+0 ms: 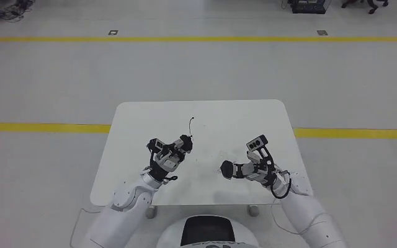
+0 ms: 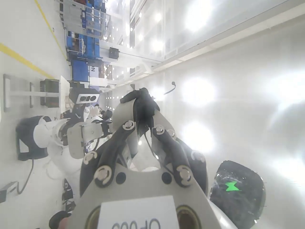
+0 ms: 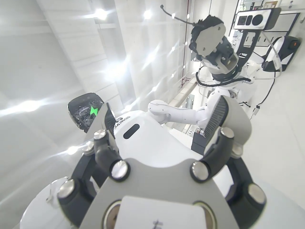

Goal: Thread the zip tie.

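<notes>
A thin black zip tie (image 1: 190,127) sticks out of my left gripper (image 1: 185,143), which is shut on its lower part above the white table (image 1: 248,115). In the left wrist view the tie's free end (image 2: 170,88) curves out past the closed fingertips (image 2: 143,101). The right wrist view shows the same tie (image 3: 175,16) rising from the left gripper (image 3: 207,34). My right gripper (image 1: 228,169) hangs open over the table's near right part, a hand's width from the left one, with nothing between its fingers (image 3: 215,117).
The table's far half is bare. Grey floor with yellow lines (image 1: 198,39) surrounds the table. Dark equipment (image 1: 309,6) stands far back on the floor.
</notes>
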